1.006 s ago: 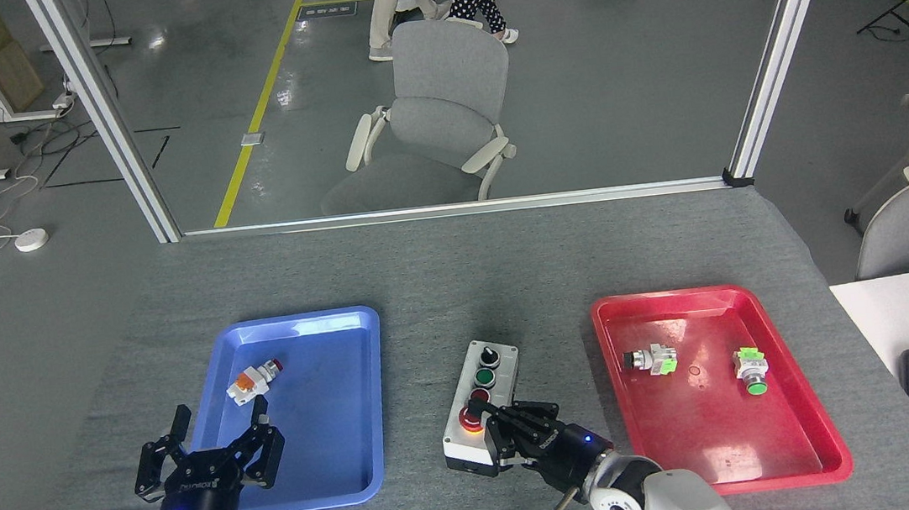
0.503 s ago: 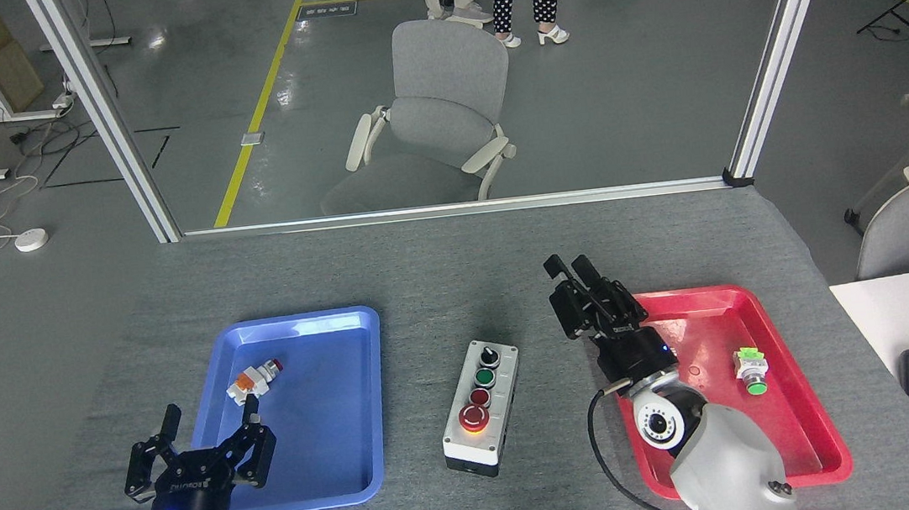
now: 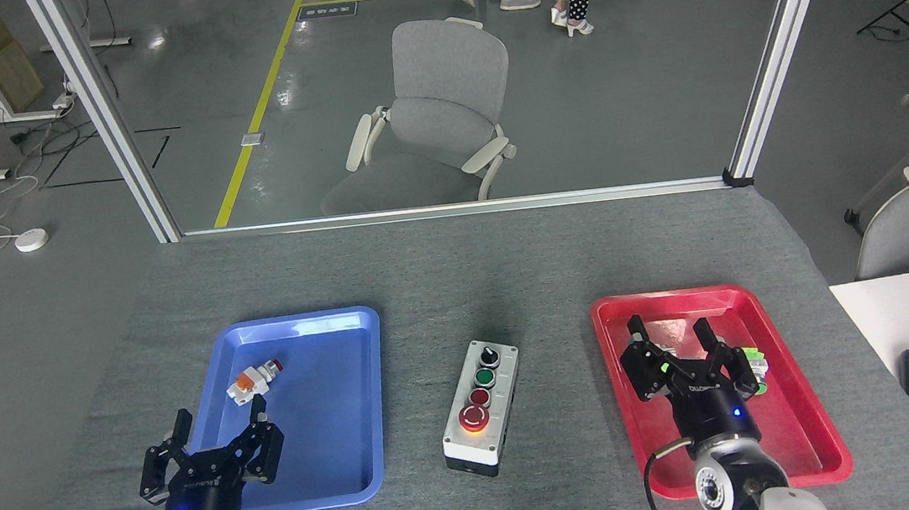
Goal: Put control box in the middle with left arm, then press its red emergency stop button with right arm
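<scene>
Back comes your right gripper [image 3: 683, 352], jaws wide over the red tray [image 3: 811, 437]. Your left gripper [image 3: 211, 433] hovers, jaws spread, at the blue tray [image 3: 344, 486]. Between them, the control box [image 3: 483, 408] sits mid-desk.

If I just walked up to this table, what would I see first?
Probably the two bright trays: a blue tray on the left and a red tray on the right. Between them, on the grey cloth, sits the control box with its big red button. The left gripper and right gripper hang open at the trays.
</scene>
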### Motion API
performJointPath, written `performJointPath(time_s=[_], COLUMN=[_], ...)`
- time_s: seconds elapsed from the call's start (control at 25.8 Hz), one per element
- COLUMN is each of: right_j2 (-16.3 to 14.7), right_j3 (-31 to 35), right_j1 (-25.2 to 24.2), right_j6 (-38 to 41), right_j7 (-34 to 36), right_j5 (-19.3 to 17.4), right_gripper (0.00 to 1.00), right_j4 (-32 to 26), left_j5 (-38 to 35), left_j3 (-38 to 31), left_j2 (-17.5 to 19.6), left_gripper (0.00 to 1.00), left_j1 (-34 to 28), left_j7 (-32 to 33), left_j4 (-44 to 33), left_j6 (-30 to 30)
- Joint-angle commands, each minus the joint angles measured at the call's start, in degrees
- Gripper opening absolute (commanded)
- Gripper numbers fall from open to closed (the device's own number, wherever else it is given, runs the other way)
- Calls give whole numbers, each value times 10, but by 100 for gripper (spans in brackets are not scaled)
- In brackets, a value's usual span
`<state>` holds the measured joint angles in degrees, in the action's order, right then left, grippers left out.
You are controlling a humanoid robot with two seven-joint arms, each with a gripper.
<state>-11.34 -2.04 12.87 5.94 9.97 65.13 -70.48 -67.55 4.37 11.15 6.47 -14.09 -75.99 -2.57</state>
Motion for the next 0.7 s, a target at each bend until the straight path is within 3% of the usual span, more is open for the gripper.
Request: performJointPath(time_s=[0.0, 0.27, 0.66], right_j2=[4, 11, 28], right_j3=[24, 91, 87], right_j1=[-33, -51, -65], right_j6=[-1, -2, -8], right_j7=[8, 7, 8], right_j5=[4, -3, -3], right_gripper=[100, 100, 100], right_j4=[-44, -45, -38], left_j5=[35, 40, 40], left_j3=[-8, -8, -8], left_j2=[-3, -3, -4], left_gripper=[100, 100, 100], left_j1=[0, 0, 0], left_j7=[0, -1, -1], left_j4=[1, 2, 4], left_j6=[1, 2, 1])
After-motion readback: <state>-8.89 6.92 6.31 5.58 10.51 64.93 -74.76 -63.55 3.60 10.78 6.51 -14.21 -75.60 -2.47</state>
